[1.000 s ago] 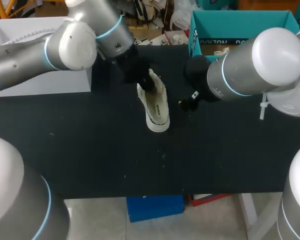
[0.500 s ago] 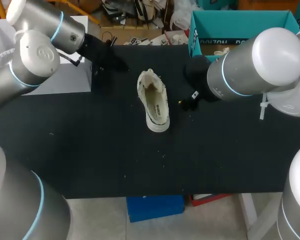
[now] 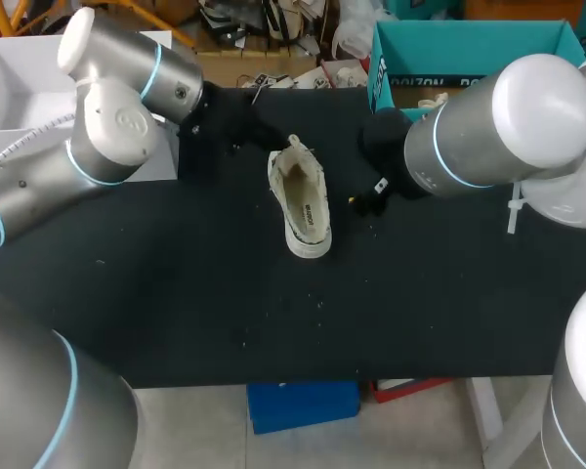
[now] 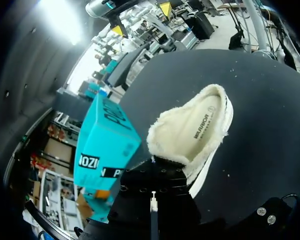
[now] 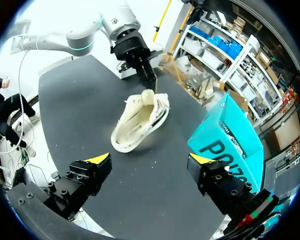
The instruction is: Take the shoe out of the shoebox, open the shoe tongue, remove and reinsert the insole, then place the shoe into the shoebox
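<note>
Shoe (image 3: pixel 303 200) is out of the shoebox (image 3: pixel 469 44) and sits upright on the desk (image 3: pixel 176 293), roughly between the two arms, with its insole (image 4: pixel 202 122) lying flat inside. What's changed: a second ago the left gripper (image 5: pixel 149 84) was right down on the shoe's far end. Then it swung off toward its own side, and now it's back in, hovering just beside that far end, where a flap that I'd guess is the tongue sticks up. The shoe itself barely budges through all that. The left gripper is closed. Right gripper (image 5: pixel 150 161) hasn't moved, fingers spread wide with nothing between them, parked near the shoe's side. My read: the tongue step is being retried or finished off, and the insole pull hasn't started yet.
</note>
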